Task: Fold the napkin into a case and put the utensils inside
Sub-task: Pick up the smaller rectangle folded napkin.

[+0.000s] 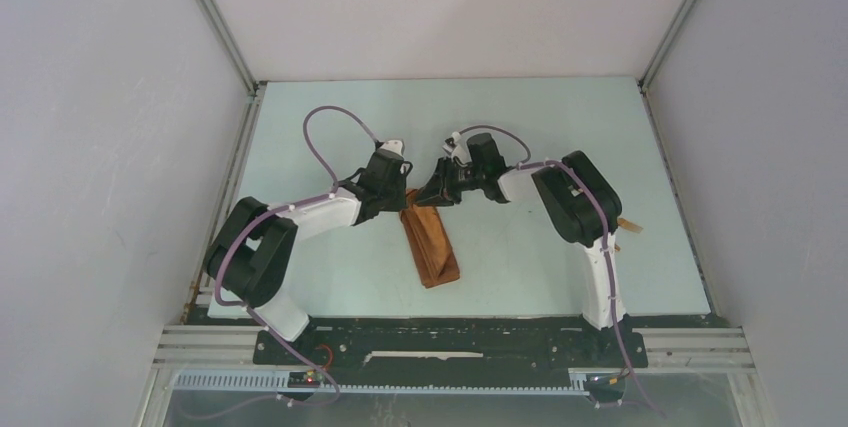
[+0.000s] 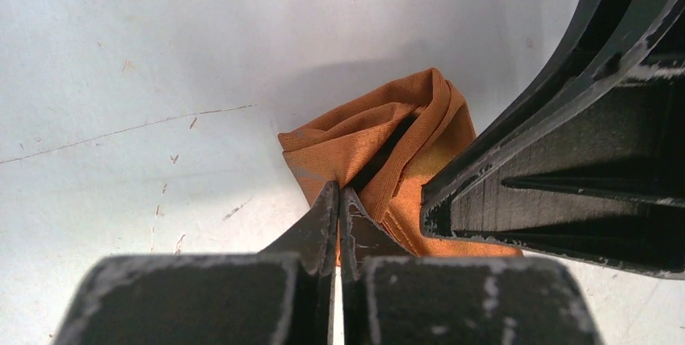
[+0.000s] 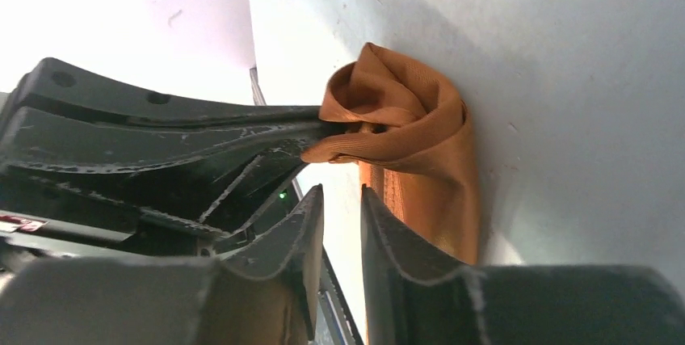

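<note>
The rust-orange napkin lies as a narrow folded case in the middle of the table, running toward the near edge. My left gripper is shut on a fold at its far end. In the left wrist view the tips pinch the bunched cloth, which is lifted into a loose mouth. My right gripper hovers at that same end. Its jaws stand a little apart with nothing between them, and the napkin hangs just beside one finger. A golden utensil tip pokes out behind the right arm.
Pale walls and metal rails enclose the light table on three sides. The right arm's upright link stands at the near right, the left arm's base at the near left. The two grippers are almost touching.
</note>
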You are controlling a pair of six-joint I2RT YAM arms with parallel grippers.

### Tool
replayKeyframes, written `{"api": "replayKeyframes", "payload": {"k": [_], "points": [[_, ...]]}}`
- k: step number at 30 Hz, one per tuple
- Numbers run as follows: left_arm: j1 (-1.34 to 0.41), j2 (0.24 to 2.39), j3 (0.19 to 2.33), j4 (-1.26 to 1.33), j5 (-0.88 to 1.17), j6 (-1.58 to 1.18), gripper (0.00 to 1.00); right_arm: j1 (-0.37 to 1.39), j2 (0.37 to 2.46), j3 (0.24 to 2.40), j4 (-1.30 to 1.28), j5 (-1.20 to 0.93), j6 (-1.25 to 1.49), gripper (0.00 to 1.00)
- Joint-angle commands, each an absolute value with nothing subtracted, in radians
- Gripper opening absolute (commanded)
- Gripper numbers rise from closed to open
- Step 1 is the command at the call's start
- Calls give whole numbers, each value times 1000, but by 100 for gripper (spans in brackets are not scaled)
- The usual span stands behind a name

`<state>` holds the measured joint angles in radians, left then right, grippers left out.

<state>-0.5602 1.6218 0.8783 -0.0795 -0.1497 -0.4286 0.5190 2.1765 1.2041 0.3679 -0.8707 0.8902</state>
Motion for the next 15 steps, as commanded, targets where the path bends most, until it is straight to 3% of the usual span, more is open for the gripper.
{"api": "replayKeyframes", "payload": {"k": [1, 15], "points": [[-556, 1578, 877, -66, -135, -437, 0, 524, 2189, 1230, 488, -893, 955, 28], [-555, 1564, 885, -58, -108, -430, 0, 578, 2320, 1333, 457, -839, 974, 13]]}}
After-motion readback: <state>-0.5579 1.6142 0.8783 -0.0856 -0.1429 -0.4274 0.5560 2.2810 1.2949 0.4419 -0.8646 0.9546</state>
